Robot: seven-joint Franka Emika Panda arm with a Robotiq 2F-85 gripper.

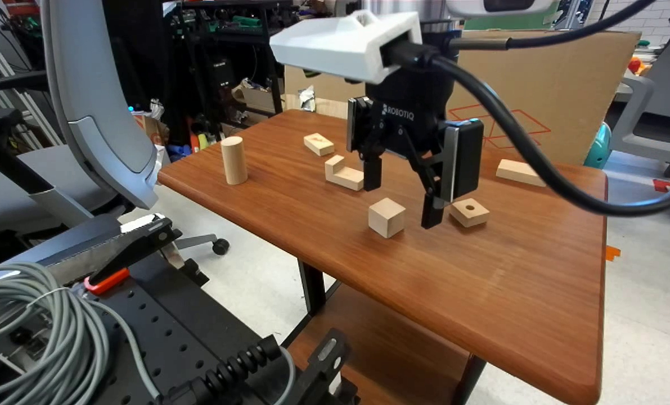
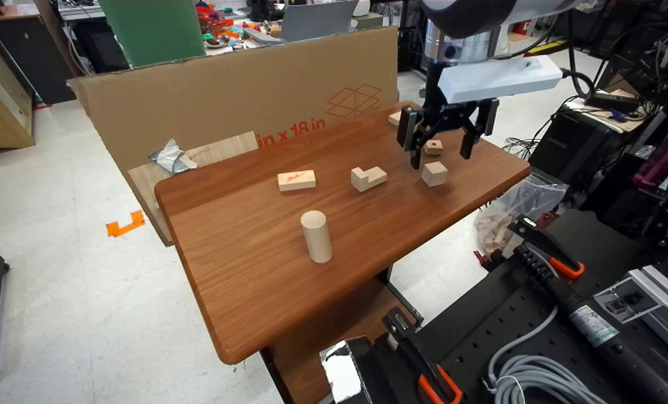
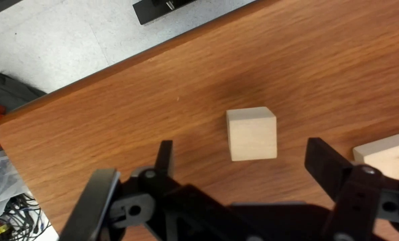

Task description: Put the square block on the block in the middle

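Observation:
The square block (image 1: 386, 217), a plain light-wood cube, sits on the brown table (image 1: 509, 281) near its front edge. It also shows in an exterior view (image 2: 434, 174) and the wrist view (image 3: 254, 137). The block in the middle (image 1: 346, 175) is a low light-wood piece with one raised end, lying beside the cube; it also shows in an exterior view (image 2: 369, 178). A piece at the wrist view's right edge, partly hidden by a finger, appears to be it (image 3: 387, 152). My gripper (image 1: 401, 201) is open and empty above the cube, fingers either side of it in the wrist view, not touching.
A square piece with a hole (image 1: 470, 217) lies close to the gripper. An upright cylinder (image 1: 234, 163), a flat slab with an orange mark (image 2: 296, 181) and a longer bar (image 1: 519, 172) also lie on the table. Cardboard (image 2: 244, 95) stands along the back edge.

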